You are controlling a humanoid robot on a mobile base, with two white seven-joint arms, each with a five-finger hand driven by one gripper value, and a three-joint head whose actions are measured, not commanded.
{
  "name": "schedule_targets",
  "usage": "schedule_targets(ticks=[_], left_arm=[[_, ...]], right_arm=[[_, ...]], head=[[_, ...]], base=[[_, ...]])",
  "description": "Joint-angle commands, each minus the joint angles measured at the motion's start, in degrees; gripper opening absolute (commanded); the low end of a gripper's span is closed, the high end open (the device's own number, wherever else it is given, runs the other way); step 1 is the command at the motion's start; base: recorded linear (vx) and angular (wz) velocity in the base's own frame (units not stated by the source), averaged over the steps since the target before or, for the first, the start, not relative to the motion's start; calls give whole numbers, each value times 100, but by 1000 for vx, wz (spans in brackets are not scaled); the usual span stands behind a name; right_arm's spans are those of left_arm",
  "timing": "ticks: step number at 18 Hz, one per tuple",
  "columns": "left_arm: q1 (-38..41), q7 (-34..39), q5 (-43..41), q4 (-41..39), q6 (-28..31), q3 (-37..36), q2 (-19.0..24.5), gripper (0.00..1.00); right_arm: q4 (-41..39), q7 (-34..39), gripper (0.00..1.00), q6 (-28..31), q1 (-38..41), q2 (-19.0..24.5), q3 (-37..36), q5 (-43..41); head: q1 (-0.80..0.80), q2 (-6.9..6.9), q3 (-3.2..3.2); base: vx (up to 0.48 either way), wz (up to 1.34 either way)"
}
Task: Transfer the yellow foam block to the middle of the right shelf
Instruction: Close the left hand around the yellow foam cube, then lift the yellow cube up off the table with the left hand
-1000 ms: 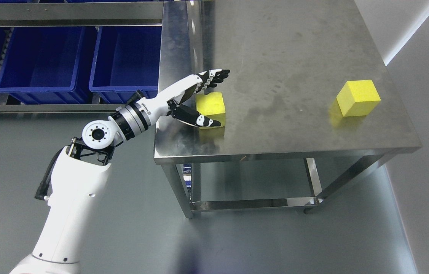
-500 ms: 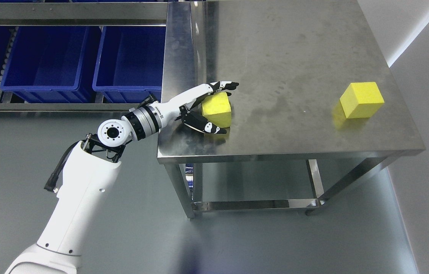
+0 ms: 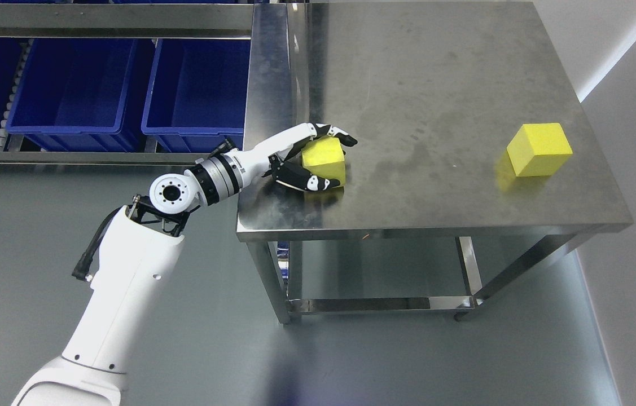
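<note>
A yellow foam block (image 3: 326, 160) rests on the steel table (image 3: 436, 84) near its left front corner. My left hand (image 3: 333, 160) is closed around it: the fingers (image 3: 336, 134) curl over its far top edge and the thumb (image 3: 309, 181) presses its near side. A second yellow foam block (image 3: 539, 149) sits alone near the table's right edge. The right arm does not show.
Blue bins (image 3: 69, 84) (image 3: 199, 84) sit in a steel rack (image 3: 97, 22) at the upper left, beside the table. Grey floor (image 3: 408, 349) lies below, and a white wall (image 3: 634, 34) runs along the right. A lower rail (image 3: 374, 304) spans the table legs.
The fingers went from stretched out over the block to curled around it, with the thumb closing on its near side. The whole picture also drifted slightly as the camera moved.
</note>
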Motion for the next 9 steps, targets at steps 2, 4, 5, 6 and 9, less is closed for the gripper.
schedule_targets(ticks=[2,4,5,6,9], left_arm=[[-8,22,55,115,-261,996,-576,37],[-218,83,640,-78,-261,1279,-576,37],[-315,128,1192,-166,-261,1332,-576,37],[-386,276,1633,-210,-287,1437,-576,37],[-457,1249,2023,-272,-698,1893,-576,38]], right_arm=[[-100,-1,100,1,9,-100,1,18],[-100,-1,100,1,9,-100,1,18],[-100,-1,100,1,9,-100,1,18],[-100,-1,100,1,9,-100,1,18],[-100,-1,100,1,9,-100,1,18]], head=[[0,0,0],[0,0,0],[0,0,0],[0,0,0],[0,0,0]], base=[[0,0],[-2,11],[-4,22],[0,-24],[3,-58]])
